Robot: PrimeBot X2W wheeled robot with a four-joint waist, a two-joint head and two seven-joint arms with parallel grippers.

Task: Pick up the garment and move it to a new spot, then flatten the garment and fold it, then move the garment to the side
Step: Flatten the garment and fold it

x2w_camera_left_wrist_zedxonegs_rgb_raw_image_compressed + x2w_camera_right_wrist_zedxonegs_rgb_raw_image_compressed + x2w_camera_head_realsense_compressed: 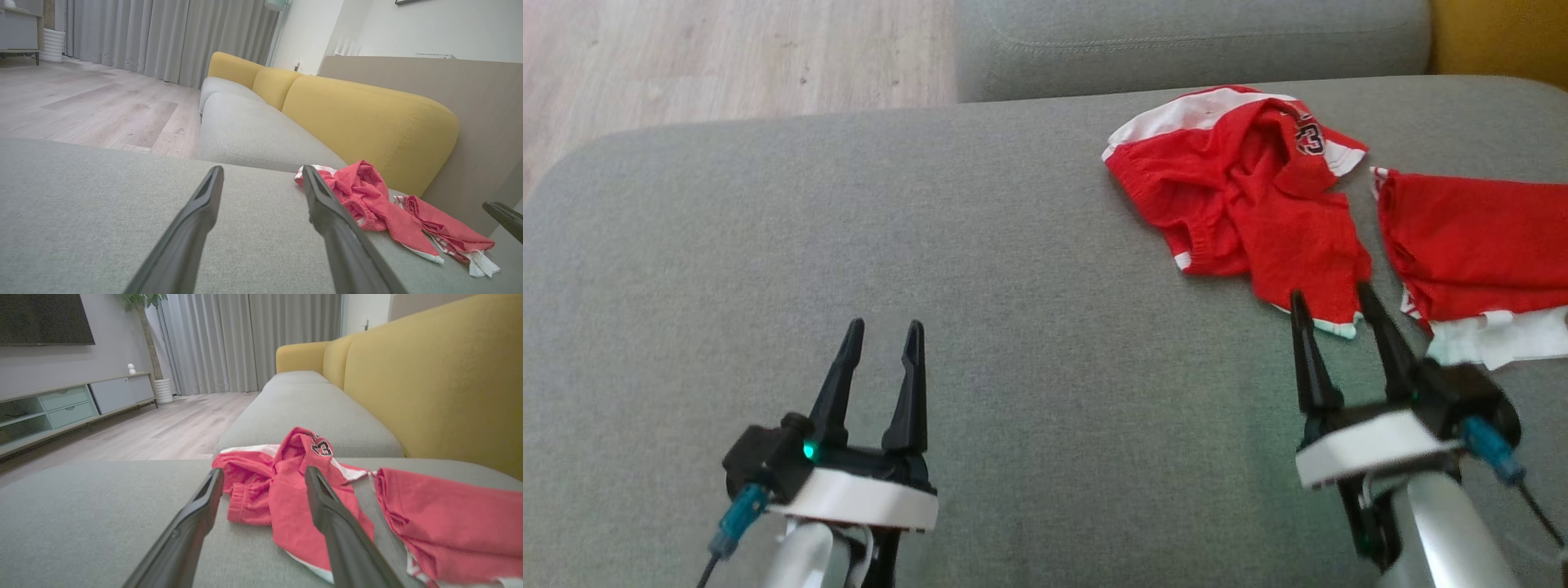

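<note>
The red garment [1241, 196] lies in a crumpled heap on the grey seat [1013, 286], on the far right side. It has a white band at its far end and a long red flap at its near end. So its long way runs from far to near, and the near end leans a little to the right.

The right gripper [1330, 292] is the close one. Its two dark fingers are spread wide and there is nothing in them. Their tips sit right at the near edge of the red flap. It is hard to tell if they touch the cloth or float just over it. In the right wrist view the garment lies straight ahead, between the two fingers and a bit past them.

The left gripper [885, 325] is also spread wide and holds nothing. It sits on the near left, well apart from the garment, which lies far and to the right of it.

A second red cloth [1470, 245] lies flatter, just beside the garment on the right, with a thin strip of grey seat between them. The heap looks like the one to pick up. The right gripper likely only needs to go a little forward and down, and must keep off the second red cloth.
</note>
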